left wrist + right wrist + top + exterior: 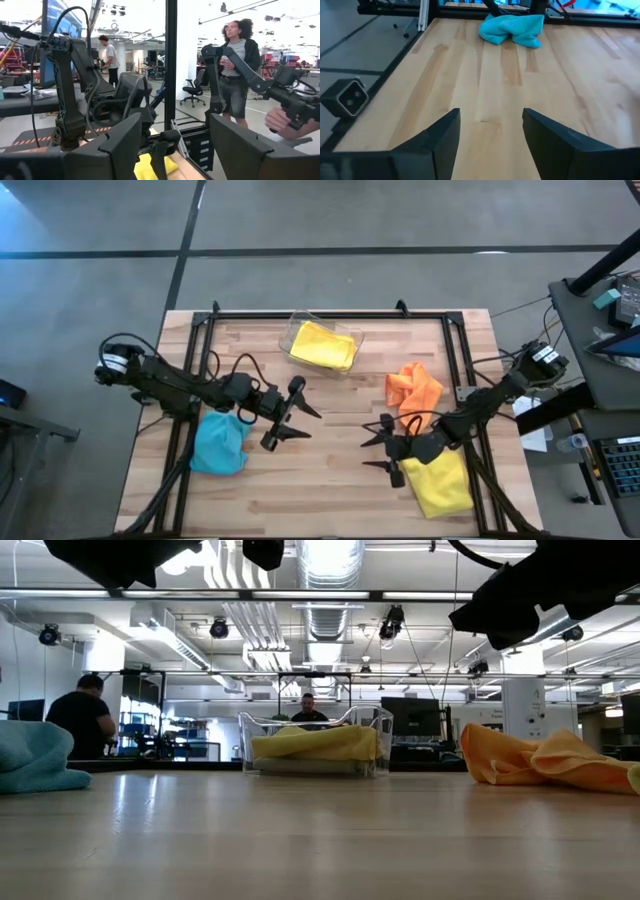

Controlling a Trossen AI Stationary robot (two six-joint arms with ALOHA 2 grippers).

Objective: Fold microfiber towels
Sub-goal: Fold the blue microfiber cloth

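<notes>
From the top-down cam, both arms hung over the table's middle, jaws spread and holding nothing: left gripper (293, 415), right gripper (385, 450). The blue towel (220, 444) sat bunched near the left edge, the orange towel (413, 388) crumpled on the right, and a yellow towel (440, 485) lay at the near right, long axis running near-to-far. Another yellow towel (325, 345) sat in the clear bin (297, 330) at the far middle.

Low cam: blue and orange heaps, with the yellow towel in the bin lying flat.

Left wrist cam: fingers (112, 150) apart, with people in the room beyond.

Right wrist cam: fingers (437, 137) apart over bare wood, pointing toward the blue one.

Risk, I reckon: pinching a wadded cloth could grab several layers and fold it lopsided.
</notes>
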